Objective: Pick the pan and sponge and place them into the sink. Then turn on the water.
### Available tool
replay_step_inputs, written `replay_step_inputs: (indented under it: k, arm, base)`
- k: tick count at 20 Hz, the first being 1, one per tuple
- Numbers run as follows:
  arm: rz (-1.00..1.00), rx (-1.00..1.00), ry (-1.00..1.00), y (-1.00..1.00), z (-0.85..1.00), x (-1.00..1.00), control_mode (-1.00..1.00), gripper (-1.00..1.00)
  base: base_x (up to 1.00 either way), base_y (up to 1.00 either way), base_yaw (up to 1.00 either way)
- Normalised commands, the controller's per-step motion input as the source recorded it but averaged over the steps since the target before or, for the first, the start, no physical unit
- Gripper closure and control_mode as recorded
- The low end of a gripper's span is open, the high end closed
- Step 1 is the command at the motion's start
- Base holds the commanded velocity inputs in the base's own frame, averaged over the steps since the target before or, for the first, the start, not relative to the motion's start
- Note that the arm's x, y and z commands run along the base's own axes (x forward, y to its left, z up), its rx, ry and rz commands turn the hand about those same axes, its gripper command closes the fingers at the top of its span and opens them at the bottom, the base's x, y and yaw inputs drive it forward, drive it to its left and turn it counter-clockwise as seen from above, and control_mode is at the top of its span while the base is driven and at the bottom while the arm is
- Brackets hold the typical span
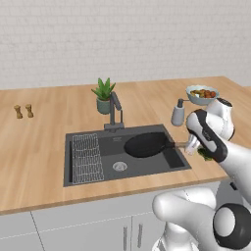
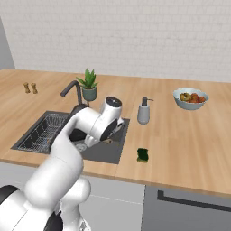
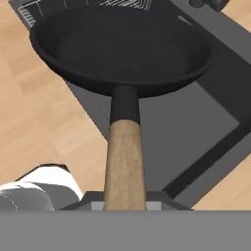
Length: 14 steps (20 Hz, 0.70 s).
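Observation:
The black pan (image 1: pixel 145 144) hangs level over the right half of the dark grey sink (image 1: pixel 147 167), its wooden handle (image 3: pixel 125 162) pointing toward the counter on the right. My gripper (image 1: pixel 190 145) is shut on the end of that handle, at the sink's right rim. In the hand view the handle runs straight down between my fingers, gripper (image 3: pixel 125 202). The small green sponge (image 2: pixel 142 154) lies on the counter just right of the sink (image 2: pixel 103 152), partly behind my forearm in the left base view, sponge (image 1: pixel 205 155). No water runs from the tap (image 1: pixel 115 109).
A wire rack (image 1: pixel 87 158) fills the sink's left part, with the drain (image 1: pixel 119 166) beside it. A potted plant (image 1: pixel 103 95) stands behind the tap. A soap dispenser (image 2: pixel 144 111) and a fruit bowl (image 2: pixel 190 98) stand right of the sink. Two small shakers (image 1: pixel 23 111) sit far left.

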Motion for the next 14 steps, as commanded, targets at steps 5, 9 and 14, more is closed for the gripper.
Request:
replay_step_inputs:
  k: [5,9,14]
  arm:
    - [0.00,0.00,0.00,0.35,-0.25,0.14,-1.00,1.00]
    - [0.00,0.00,0.03,0.29,-0.31,0.10,-1.00,1.00]
    - [0.00,0.00,0.02,0.22,-0.32,0.11,-1.00,1.00]
  base:
    - [0.00,0.00,0.00]
    - [0.00,0.00,0.00]
    - [0.00,0.00,0.00]
